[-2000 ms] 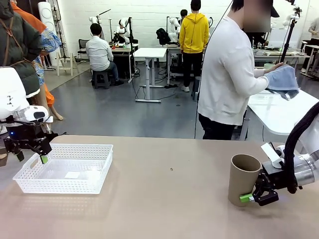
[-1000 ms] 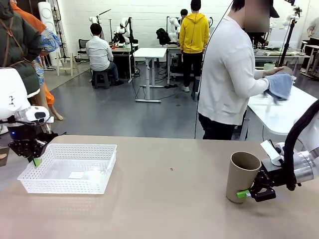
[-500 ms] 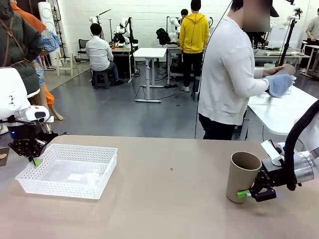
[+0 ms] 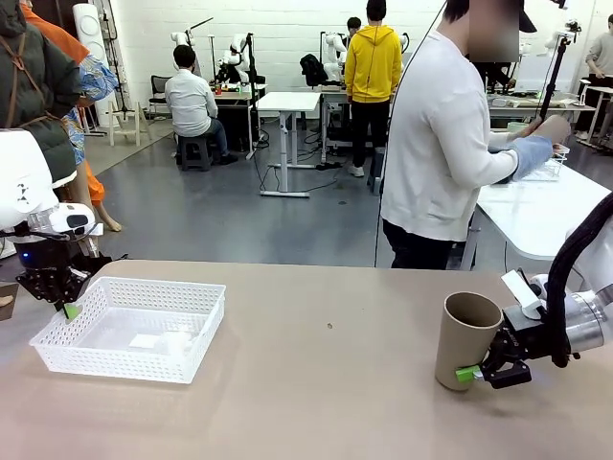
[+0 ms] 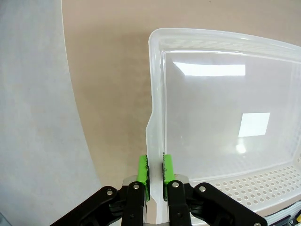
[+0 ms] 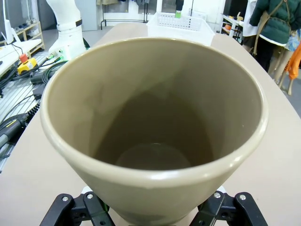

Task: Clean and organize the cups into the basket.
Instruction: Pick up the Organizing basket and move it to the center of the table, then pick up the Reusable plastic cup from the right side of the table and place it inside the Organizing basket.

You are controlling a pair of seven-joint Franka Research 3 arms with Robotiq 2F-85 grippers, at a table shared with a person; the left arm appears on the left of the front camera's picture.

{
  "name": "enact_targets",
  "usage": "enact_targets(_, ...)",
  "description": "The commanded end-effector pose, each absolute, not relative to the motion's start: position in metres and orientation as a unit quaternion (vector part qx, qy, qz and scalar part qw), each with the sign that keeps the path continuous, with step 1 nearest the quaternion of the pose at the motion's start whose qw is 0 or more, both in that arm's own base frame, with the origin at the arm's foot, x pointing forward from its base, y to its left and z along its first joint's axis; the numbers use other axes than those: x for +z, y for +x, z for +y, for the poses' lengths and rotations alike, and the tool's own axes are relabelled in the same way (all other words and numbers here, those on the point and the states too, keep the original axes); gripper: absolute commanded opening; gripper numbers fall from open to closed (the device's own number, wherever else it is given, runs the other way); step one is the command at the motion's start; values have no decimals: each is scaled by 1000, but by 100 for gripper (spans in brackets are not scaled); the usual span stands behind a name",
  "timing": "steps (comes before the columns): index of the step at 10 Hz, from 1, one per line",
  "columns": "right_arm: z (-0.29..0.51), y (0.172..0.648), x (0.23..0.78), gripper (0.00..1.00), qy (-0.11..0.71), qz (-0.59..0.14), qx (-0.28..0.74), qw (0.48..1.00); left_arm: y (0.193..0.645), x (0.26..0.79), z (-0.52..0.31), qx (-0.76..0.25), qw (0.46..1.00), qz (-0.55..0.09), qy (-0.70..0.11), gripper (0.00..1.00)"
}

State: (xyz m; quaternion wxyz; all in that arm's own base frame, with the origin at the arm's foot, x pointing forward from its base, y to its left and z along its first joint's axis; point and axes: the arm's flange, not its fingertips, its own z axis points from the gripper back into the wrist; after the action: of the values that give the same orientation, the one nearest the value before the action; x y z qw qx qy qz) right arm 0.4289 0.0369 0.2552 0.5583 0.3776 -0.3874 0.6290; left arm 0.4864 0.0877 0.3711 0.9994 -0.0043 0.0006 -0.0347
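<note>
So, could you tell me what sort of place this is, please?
Most likely a robotics lab or shared workshop: white work tables on a bare grey floor, bundled cables and what looks like a yellow emergency-stop box beside the tan table.

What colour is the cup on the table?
The cup is plain brown; best seen in the right wrist view.

A glossy grey floor (image 4: 239,220) runs back from the beige counter (image 4: 326,383). Far beyond the left fingers (image 4: 70,310), white desks (image 4: 285,102) stand before a white wall (image 4: 278,29). Beyond the right fingers (image 4: 466,374), a white table (image 4: 536,216) shines with reflected light.
</note>
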Motion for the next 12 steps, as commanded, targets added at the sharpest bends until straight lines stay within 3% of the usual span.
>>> enact_targets(1,35,420,249,0,378,-398,619,562,483,377,79,-13,1000,5,-10,0)
enact_targets(7,14,387,349,0,351,-433,596,578,464,384,19,-6,1000,25,2,0)
enact_targets(12,5,393,408,0,357,-425,573,603,466,382,-60,53,998,11,32,0)
